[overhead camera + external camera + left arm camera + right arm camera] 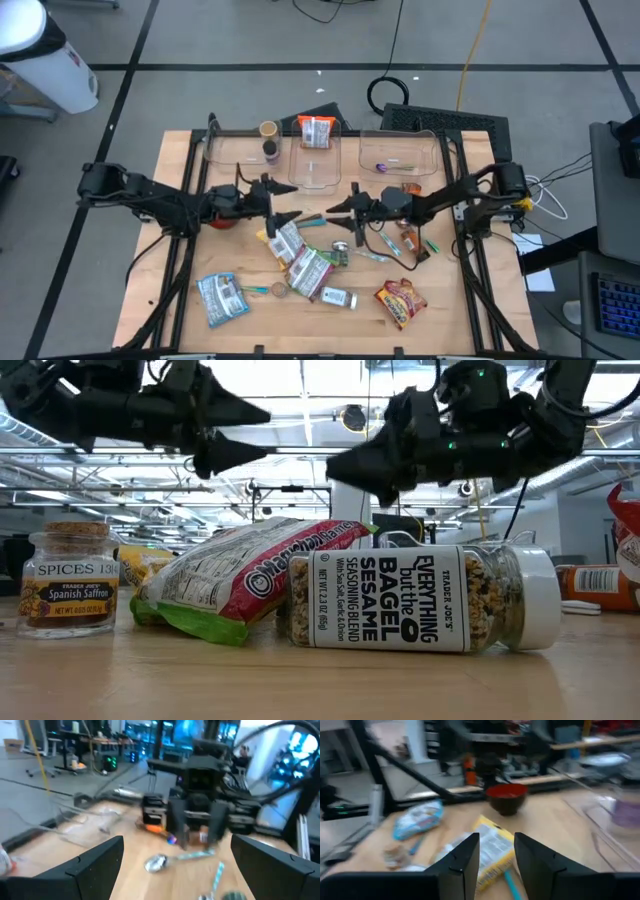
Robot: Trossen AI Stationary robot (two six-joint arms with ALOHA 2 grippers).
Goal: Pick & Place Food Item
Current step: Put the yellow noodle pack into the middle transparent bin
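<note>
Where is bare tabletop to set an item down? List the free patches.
Free: the front right corner beyond the red snack bag, and the left edge strip above the blue packet. Crowded: the middle, between the left gripper and right gripper, strewn with packets.

Both arms reach inward over mid-table; left gripper (pixel 287 216) gapes wide, right gripper (pixel 333 216) is narrowly parted, empty.

Two thin black arms, made of tubes and chunky joints. Black pincer at each tip, left pincer (pixel 285 218) and right pincer (pixel 334 219), with pointed, wedge-shaped fingers (pixel 95 862). Small green lights glowing on one arm. Yellow bit near the right arm's base.
</note>
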